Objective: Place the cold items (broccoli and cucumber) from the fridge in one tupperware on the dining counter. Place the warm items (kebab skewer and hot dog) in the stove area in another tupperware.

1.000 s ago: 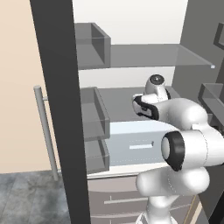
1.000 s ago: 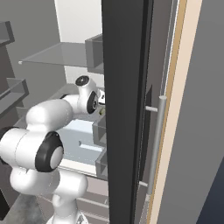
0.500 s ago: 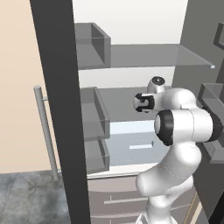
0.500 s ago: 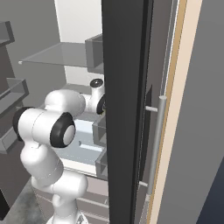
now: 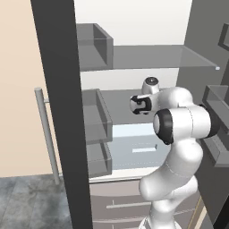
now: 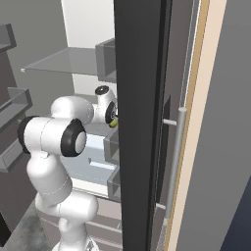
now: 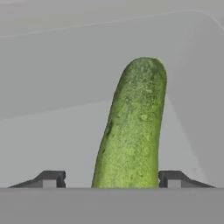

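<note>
A bumpy green cucumber lies on the grey fridge shelf and runs away from my hand. Its near end sits between the two dark fingertips of my gripper. The jaws are open, with a wide gap on the left of the cucumber and a thin one on the right. In the right base view a sliver of the cucumber peeks out under the hand, just left of the dark door edge. In the left base view my hand reaches in over the middle shelf.
The fridge stands open, with a glass upper shelf above my hand and a pale drawer below. Grey door bins line the left side. In the right base view the dark door edge stands close on the right of the hand.
My hand has moved left and deeper over the middle shelf, and the elbow has swung up and in. The jaws have narrowed toward the cucumber.
</note>
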You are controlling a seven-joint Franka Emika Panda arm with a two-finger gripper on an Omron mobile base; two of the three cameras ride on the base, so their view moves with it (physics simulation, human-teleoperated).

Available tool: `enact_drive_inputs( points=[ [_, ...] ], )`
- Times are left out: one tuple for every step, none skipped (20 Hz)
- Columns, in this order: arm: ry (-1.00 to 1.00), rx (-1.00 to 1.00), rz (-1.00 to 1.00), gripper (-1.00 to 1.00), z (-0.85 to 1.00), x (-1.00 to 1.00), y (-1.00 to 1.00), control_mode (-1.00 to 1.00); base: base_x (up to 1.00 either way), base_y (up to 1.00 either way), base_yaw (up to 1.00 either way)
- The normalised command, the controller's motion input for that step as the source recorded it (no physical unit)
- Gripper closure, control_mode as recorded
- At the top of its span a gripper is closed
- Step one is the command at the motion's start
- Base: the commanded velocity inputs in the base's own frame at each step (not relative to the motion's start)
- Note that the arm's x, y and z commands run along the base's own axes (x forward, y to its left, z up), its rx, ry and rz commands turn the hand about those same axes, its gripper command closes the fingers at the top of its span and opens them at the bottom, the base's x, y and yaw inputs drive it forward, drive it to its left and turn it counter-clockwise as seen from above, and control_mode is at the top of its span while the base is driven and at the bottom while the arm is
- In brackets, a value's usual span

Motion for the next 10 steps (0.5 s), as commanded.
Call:
enact_drive_inputs(
  points=[
    [0.09, 0.20, -0.25, 1.00, -0.42, -0.57, 0.00, -1.00, 0.00, 0.00, 0.00],
    [0.13, 0.21, -0.26, 1.00, -0.41, -0.60, 0.00, -1.00, 0.00, 0.00, 0.00],
    [0.14, 0.18, -0.28, 1.00, -0.44, -0.64, 0.00, -1.00, 0.00, 0.00, 0.00],
    [0.17, 0.17, -0.30, 1.00, -0.44, -0.62, 0.00, -1.00, 0.00, 0.00, 0.00],
    [0.17, 0.15, -0.31, 1.00, -0.45, -0.59, 0.00, -1.00, 0.00, 0.00, 0.00],
    [0.17, 0.13, -0.31, 1.00, -0.47, -0.58, 0.00, -1.00, 0.00, 0.00, 0.00],
    [0.15, 0.11, -0.30, 1.00, -0.49, -0.55, 0.00, -1.00, 0.00, 0.00, 0.00],
    [0.12, 0.09, -0.29, 1.00, -0.48, -0.51, 0.00, -1.00, 0.00, 0.00, 0.00],
    [0.07, 0.08, -0.29, 1.00, -0.43, -0.51, 0.00, -1.00, 0.00, 0.00, 0.00],
    [0.00, 0.04, -0.26, 1.00, -0.22, -0.55, 0.07, -1.00, 0.00, 0.00, 0.00]
  ],
)
